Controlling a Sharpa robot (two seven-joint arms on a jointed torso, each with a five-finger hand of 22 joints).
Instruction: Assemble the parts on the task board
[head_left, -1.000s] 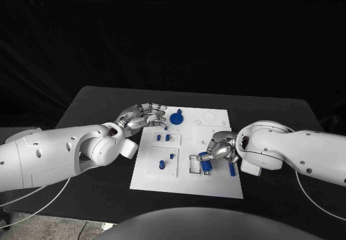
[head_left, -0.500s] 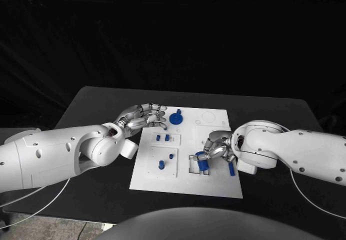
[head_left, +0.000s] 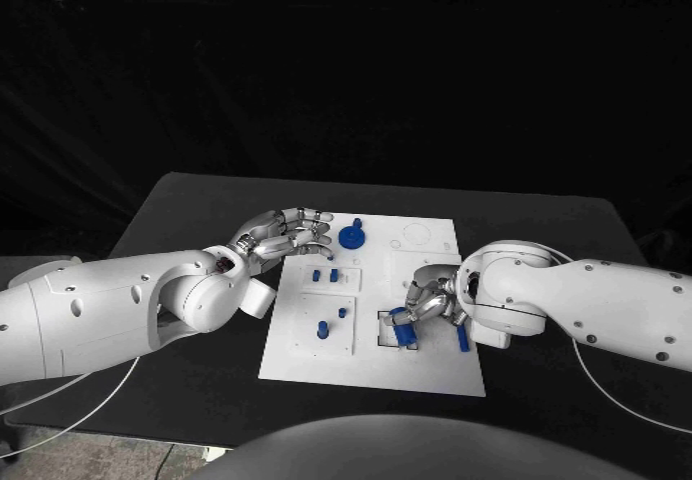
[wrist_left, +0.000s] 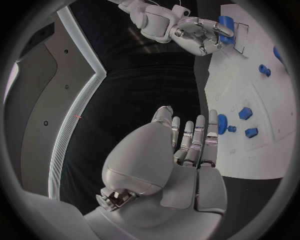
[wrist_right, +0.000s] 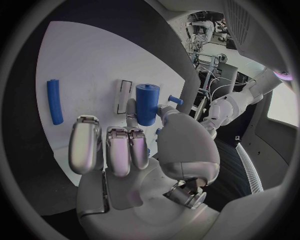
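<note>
Held part: a short blue plastic cylinder (wrist_right: 147, 103) stands pinched between the thumb and a finger of the silver right hand (head_left: 430, 305), its lower end over or in the rectangular recess (head_left: 398, 329) of the board; whether it is seated I cannot tell.
Handling: it looks rigid, light and smooth, so likely to twist or slip in a fingertip pinch; a hold on the round wall near the top seems best, leaving the lower end free.
Right hand: clamped on the cylinder, the other fingers curled beside it.
Beside the right hand: a long blue plastic rod (wrist_right: 54, 101) lies flat on the flat white plastic task board (head_left: 428, 375), just beyond the fingers, apart from them.
Left hand: the silver left hand (head_left: 283, 233) hovers at the board's far corner, fingers apart and lightly bent, holding nothing.
Past the left fingertips: a round blue knob-like part (head_left: 353, 237) stands just beside them, and two small blue blocks (head_left: 326, 274) lie nearer on the board; touching or not is unclear.
</note>
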